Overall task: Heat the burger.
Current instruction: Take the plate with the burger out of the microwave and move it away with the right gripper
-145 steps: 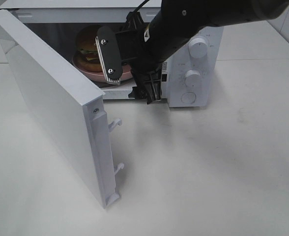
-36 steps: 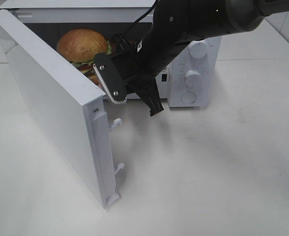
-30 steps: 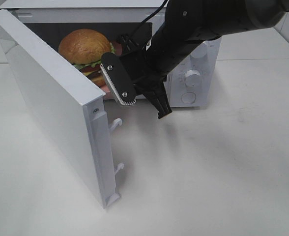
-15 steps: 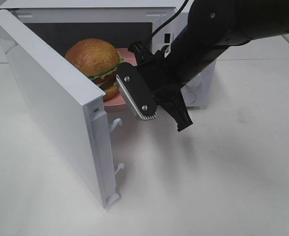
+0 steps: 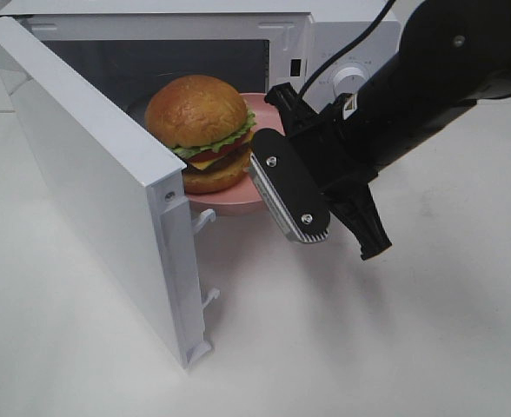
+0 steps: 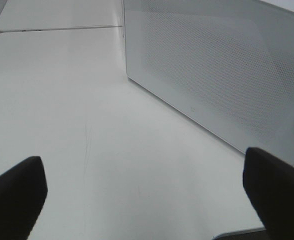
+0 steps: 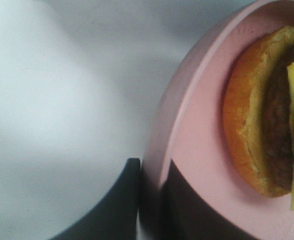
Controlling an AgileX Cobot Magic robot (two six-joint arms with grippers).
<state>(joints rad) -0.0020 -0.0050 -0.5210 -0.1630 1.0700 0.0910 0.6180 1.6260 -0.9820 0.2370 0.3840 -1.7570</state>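
The burger (image 5: 199, 130), with a golden-brown bun, lettuce, red and yellow layers and a dark patty, sits on a round pink plate (image 5: 255, 106). My right gripper (image 5: 262, 167) is shut on the plate's right rim and holds it at the mouth of the open white microwave (image 5: 342, 35), partly out over the table. The right wrist view shows the dark fingers (image 7: 122, 200) clamped on the pink plate's rim (image 7: 197, 125), with the burger (image 7: 252, 135) beside them. My left gripper (image 6: 144, 182) is open and empty over the table, outside the microwave door (image 6: 217, 65).
The microwave door (image 5: 90, 174) stands wide open to the left of the plate, its latch hooks (image 5: 205, 219) pointing toward the table's middle. Control knobs (image 5: 349, 78) are on the microwave's right panel, behind my right arm. The table (image 5: 325, 347) is white.
My right gripper has drawn the pink plate and burger from deep inside the microwave toward the front and right, to the opening. The door has not moved.
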